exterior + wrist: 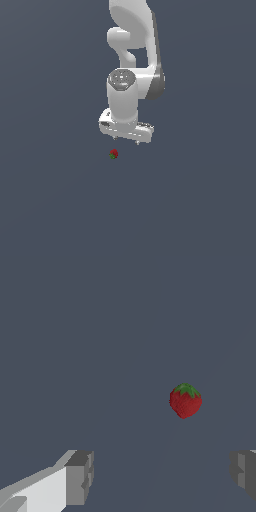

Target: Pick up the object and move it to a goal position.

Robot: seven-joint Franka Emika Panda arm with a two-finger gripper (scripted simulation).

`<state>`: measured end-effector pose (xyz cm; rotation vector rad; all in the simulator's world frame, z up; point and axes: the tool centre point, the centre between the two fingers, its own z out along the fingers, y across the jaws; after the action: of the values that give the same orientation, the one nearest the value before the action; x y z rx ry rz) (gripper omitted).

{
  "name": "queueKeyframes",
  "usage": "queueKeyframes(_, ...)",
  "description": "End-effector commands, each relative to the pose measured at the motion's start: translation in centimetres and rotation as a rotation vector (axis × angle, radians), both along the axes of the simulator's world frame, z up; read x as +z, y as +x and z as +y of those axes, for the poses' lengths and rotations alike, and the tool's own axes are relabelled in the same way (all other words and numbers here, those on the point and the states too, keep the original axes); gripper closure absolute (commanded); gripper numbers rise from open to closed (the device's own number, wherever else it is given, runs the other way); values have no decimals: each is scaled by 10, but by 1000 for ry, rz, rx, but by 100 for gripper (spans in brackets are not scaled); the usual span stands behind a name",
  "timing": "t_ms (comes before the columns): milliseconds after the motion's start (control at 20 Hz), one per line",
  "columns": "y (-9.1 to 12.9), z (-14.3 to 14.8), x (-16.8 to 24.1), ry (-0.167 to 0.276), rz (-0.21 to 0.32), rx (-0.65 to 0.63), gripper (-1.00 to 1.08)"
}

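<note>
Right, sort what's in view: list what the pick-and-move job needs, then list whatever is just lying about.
Needed for the job:
- strawberry, lying free on the floor
- hand, open, above the strawberry, not touching it

Just lying about:
- nothing else shows; only the bare grey floor

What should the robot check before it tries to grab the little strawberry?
1. Strawberry in sight: ok, both views show it.
2. Gripper open: ok, the fingers stand wide apart.
3. Gripper empty: ok, nothing between the fingers.
4. Strawberry between the fingers: not ok, it lies ahead of them in the wrist view and off to the side.
5. Height above the strawberry: cannot tell.
6. Goal position: cannot tell, no marker shows.
</note>
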<state>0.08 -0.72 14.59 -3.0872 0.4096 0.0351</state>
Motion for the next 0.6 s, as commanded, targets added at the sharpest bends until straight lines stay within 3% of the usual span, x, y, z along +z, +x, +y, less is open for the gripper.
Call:
queueKeyframes(0,1,-7,-9,-2,1,-83,-92)
queueKeyframes(550,5,-41,-50,-19,-2,-441,-92)
